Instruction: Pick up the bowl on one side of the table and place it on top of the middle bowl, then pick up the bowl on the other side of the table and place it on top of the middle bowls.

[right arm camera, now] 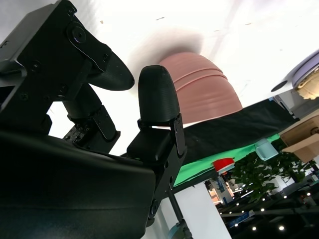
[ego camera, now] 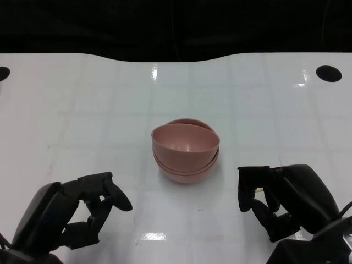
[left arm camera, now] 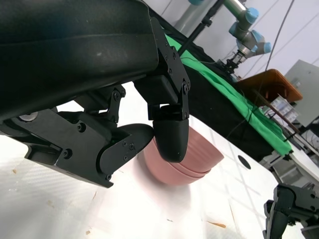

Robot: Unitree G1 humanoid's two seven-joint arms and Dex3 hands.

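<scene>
At the worktop's (ego camera: 82,110) middle sit what look like 3 nested pink bowls (ego camera: 185,149), the top 1 tilted. Flanking the bowls, the left robot hand (ego camera: 82,212) and right robot hand (ego camera: 280,201) are released, grasping nothing.

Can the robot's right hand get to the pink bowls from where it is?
Probably yes. The right hand holds nothing, and only bare white table lies between it and the stack of pink bowls.

Head view looks down; both wrist views sit low, sharing the stacked bowls (ego camera: 185,151).
</scene>
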